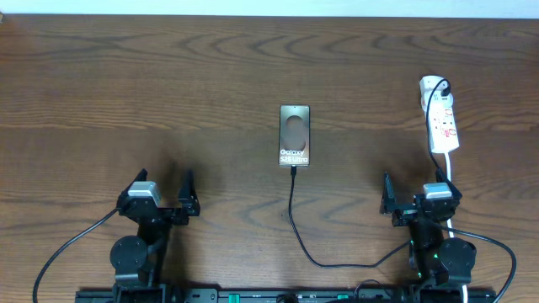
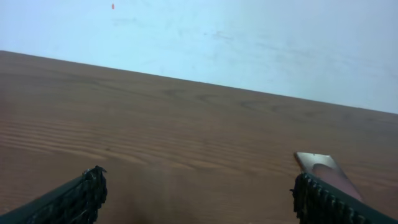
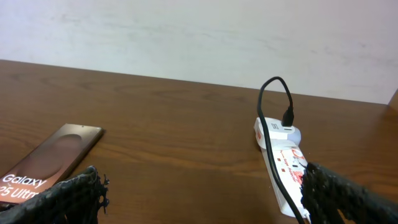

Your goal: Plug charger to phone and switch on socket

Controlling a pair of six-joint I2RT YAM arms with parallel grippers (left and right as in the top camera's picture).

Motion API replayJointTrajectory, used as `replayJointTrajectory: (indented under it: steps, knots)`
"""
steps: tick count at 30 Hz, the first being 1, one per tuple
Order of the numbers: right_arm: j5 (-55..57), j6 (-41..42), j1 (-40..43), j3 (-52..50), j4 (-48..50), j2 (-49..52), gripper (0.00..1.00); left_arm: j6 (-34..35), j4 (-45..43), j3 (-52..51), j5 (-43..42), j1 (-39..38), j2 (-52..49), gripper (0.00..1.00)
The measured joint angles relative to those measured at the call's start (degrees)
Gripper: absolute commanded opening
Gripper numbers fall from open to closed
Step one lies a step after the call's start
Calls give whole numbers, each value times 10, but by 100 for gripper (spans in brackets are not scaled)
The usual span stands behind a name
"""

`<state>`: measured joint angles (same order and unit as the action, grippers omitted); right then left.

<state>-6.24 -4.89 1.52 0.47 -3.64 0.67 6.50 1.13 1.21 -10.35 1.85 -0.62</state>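
A: Entry one, the charger?
B: A thin black cable, limp and light by the look of it. It runs from the near edge of the phone across the table in a curve toward the right arm. Its plug sits at the far end of the socket. The tip meets the phone's edge, but I cannot tell whether it is seated. Best held just behind the tip, where it looks stiff; the cord would likely flop.

A: Phone?
B: Flat, rigid and smooth, lying screen up at mid-table. It probably slides when pushed, so brace it by the long edges.

A: Socket?
B: A white strip at the far right, just beyond the right gripper. It is likely light and may shift under a press. The switch is too small to make out.

A: Grippers?
B: On the left gripper and the right, the jaws are wide with nothing held.
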Motion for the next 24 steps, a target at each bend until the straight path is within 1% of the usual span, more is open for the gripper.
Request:
replayJointTrajectory:
  steps: [24]
  knots:
    - [0,0,0,0,0,0,99,-8,1,0,4,0,0,97]
